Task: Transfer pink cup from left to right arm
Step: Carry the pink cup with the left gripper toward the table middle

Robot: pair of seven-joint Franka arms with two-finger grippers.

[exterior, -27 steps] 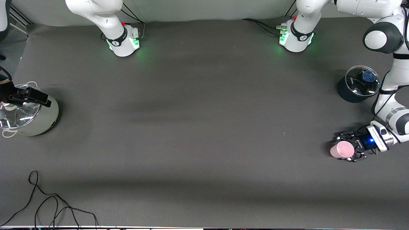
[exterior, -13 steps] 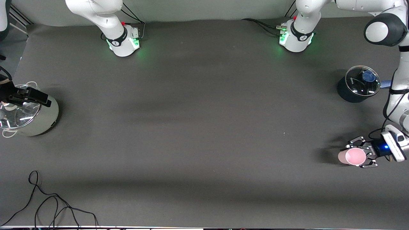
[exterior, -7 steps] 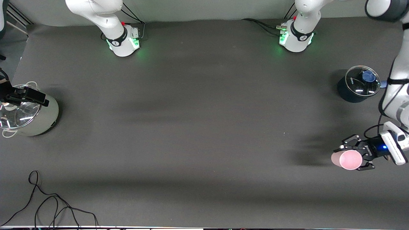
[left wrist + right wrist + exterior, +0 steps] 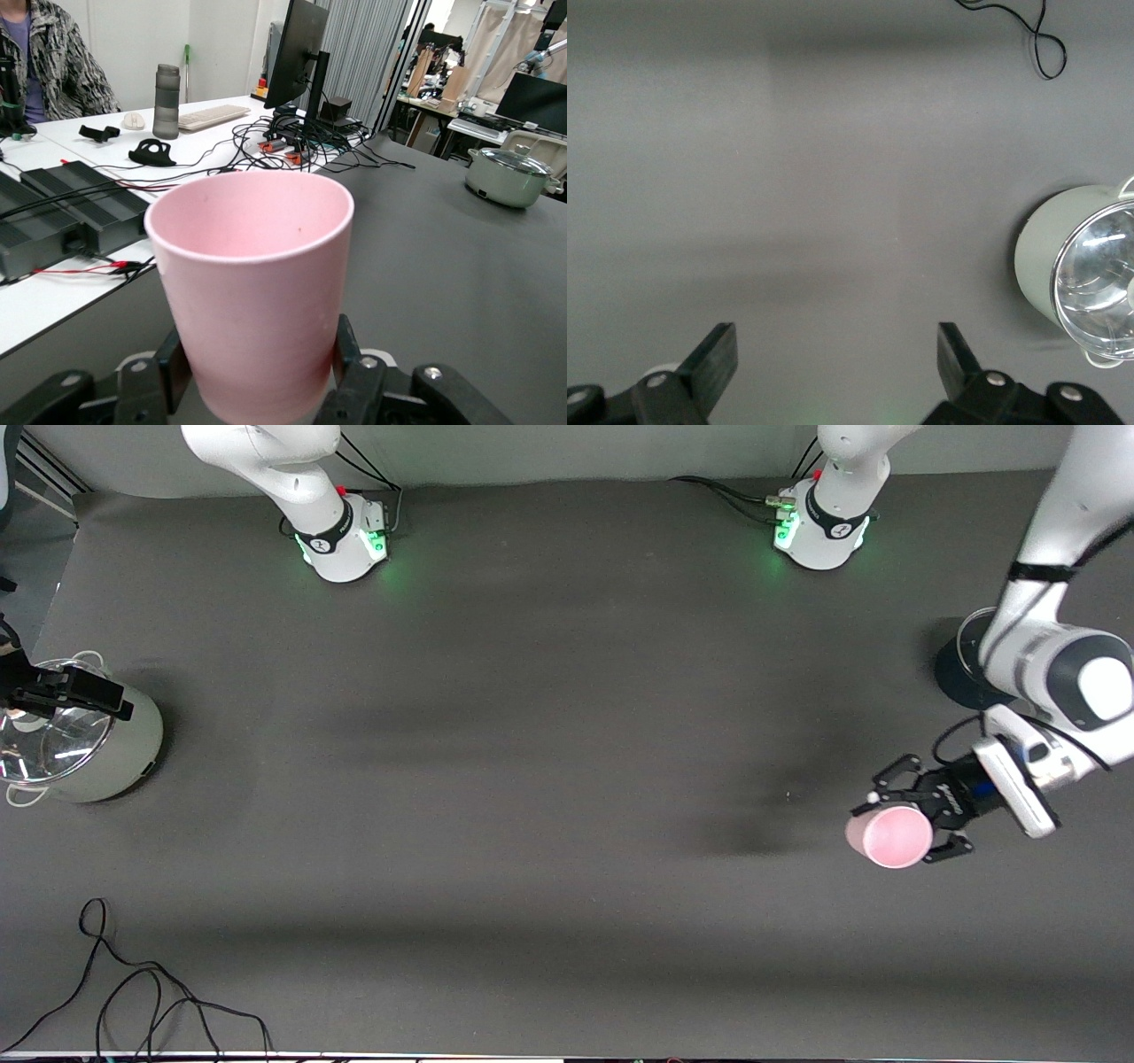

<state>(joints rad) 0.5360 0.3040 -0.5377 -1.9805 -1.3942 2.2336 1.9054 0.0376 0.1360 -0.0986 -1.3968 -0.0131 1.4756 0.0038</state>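
Observation:
The pink cup [image 4: 889, 839] hangs upright in the air over the table at the left arm's end, its shadow on the mat beside it. My left gripper [image 4: 901, 825] is shut on its lower wall, one finger on each side. In the left wrist view the pink cup [image 4: 257, 283] fills the middle, pinched between the black fingers [image 4: 174, 365] of the left gripper [image 4: 261, 359]. My right gripper [image 4: 75, 691] waits over the silver pot [image 4: 124, 757] at the right arm's end. Its right wrist view shows the right gripper [image 4: 837, 354] open with only bare mat between the jaws.
The silver pot [image 4: 1041, 257] has a glass lid. A dark pot [image 4: 957, 677] stands at the left arm's end, partly hidden by the left arm. A black cable [image 4: 133, 992] lies near the front edge at the right arm's end.
The left arm has raised the pink cup off the table and carried it toward the table's middle, its elbow swinging over the dark pot. The right arm has barely moved.

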